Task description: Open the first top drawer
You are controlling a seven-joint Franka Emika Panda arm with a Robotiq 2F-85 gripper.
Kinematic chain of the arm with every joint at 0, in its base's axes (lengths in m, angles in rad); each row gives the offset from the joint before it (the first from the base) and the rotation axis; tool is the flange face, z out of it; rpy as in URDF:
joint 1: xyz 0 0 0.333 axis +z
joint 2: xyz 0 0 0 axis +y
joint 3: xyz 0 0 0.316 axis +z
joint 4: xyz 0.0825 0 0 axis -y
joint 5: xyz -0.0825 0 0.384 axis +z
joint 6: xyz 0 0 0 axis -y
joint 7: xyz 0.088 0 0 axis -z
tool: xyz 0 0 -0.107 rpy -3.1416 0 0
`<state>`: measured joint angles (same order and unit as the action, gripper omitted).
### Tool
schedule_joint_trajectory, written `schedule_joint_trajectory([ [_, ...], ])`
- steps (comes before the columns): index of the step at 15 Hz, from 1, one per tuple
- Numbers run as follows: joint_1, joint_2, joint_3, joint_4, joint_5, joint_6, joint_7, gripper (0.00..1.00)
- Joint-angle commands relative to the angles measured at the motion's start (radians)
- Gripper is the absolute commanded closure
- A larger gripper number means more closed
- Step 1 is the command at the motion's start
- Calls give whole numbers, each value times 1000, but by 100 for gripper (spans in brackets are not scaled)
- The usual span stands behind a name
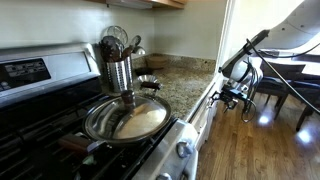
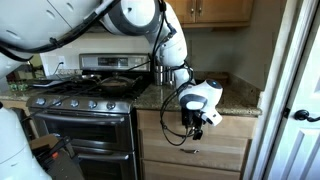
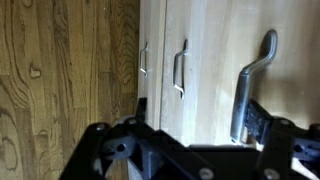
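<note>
The gripper [image 3: 198,135] fills the bottom of the wrist view. Its dark fingers are spread wide and clamp nothing. A curved metal handle [image 3: 248,85] stands just beside one finger; whether they touch I cannot tell. In an exterior view the first top drawer [image 2: 235,128] sits closed directly under the granite counter [image 2: 240,100], with the gripper just below the counter's edge, in front of the drawer.

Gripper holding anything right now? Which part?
No, nothing. In the wrist view the gripper sits at the lower end of the curved metal handle on the light wooden drawer front; contact is unclear.
</note>
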<state>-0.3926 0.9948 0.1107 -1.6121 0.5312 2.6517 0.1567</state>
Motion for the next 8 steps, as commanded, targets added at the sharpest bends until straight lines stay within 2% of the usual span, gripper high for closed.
schedule_joint_trajectory([
  [1,71,1,-122,-15,-76,-84,72,31],
  [5,83,-5,-137,-12,-77,-100,89,35],
  [8,86,-5,-145,-12,-78,-108,90,35],
])
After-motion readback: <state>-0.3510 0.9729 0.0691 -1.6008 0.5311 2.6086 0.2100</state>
